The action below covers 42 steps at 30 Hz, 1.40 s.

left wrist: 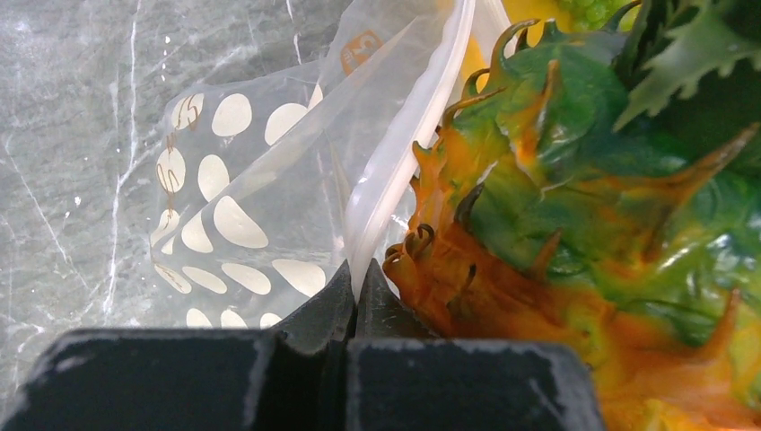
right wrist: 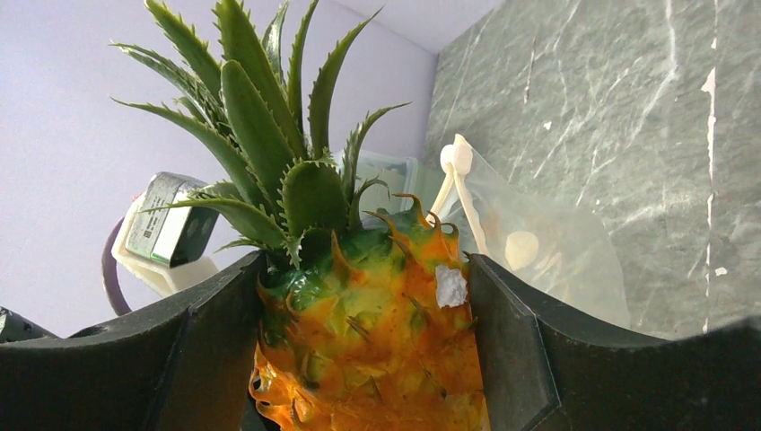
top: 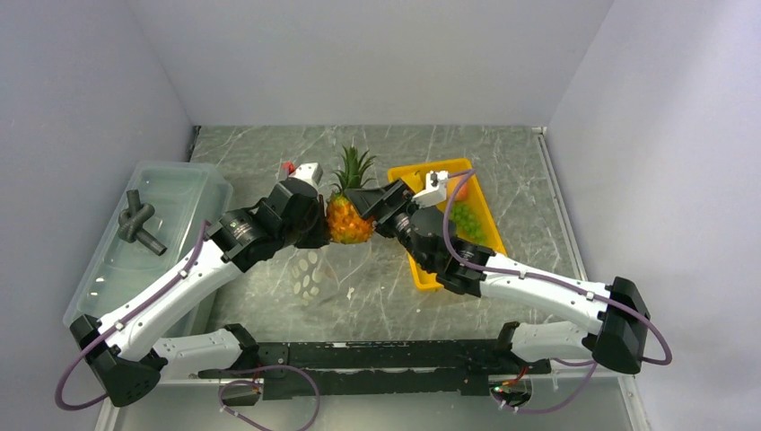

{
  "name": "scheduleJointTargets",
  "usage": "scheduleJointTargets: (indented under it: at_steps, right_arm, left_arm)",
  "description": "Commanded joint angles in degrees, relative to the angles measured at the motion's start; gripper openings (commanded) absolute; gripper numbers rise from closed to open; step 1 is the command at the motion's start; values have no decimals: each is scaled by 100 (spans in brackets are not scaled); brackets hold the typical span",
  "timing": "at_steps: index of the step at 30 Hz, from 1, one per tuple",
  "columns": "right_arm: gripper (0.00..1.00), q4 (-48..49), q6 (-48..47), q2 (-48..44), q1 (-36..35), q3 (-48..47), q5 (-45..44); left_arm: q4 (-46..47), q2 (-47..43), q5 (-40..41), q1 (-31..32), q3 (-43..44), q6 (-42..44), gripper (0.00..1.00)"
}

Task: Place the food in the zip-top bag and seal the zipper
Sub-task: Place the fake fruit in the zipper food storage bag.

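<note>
The orange pineapple (top: 348, 220) with its green crown is held in the air over the table's middle, upright, between the jaws of my right gripper (top: 366, 214); in the right wrist view the gripper (right wrist: 363, 269) is shut on the pineapple's body (right wrist: 377, 341). My left gripper (left wrist: 359, 280) is shut on the whitish zipper (left wrist: 404, 153) of the dotted zip-top bag (left wrist: 233, 224). It holds the bag's mouth right beside the pineapple (left wrist: 574, 224). The bag (top: 308, 274) hangs below my left gripper (top: 316, 226). A green grape-like bunch (top: 467, 220) lies in the yellow tray. An orange-pink round fruit and a yellow one also show there.
The yellow tray (top: 422, 274) lies right of centre, under my right arm. A translucent lidded bin (top: 179, 193) stands at the left with a dark cross-shaped piece (top: 139, 226) on it. Grey walls close the back and sides.
</note>
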State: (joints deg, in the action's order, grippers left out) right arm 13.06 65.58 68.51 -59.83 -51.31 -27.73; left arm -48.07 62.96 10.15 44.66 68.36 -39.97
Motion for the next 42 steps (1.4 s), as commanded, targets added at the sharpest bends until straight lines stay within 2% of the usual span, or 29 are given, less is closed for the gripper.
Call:
scheduleJointTargets:
  at_steps: [1,6,14,19,26,31,35,42]
  right_arm:
    - [45,-466,-278,5,-201,116,-854]
    - [48,-567,-296,45,-440,249,-1274]
    - [51,-435,-457,-69,-590,467,-1453]
    - [64,-412,-631,-154,-655,504,-1503]
    - [72,-233,-863,-400,-670,569,-1422]
    - [72,-246,-1006,-612,-685,521,-1387]
    - [72,-633,-1245,-787,-683,339,-1394]
    - [72,-1072,-1963,-1158,-683,269,-1256]
  left_arm:
    - [398,-120,-170,42,159,-134,0]
    - [329,-100,-72,41,272,-118,0]
    - [316,-15,-101,32,398,-121,0]
    - [359,61,-112,31,376,-134,0]
    - [364,167,-122,23,388,-130,0]
    - [397,218,-151,22,381,-81,0]
    - [372,231,-147,21,387,75,0]
    - [935,-192,-274,21,-71,638,0]
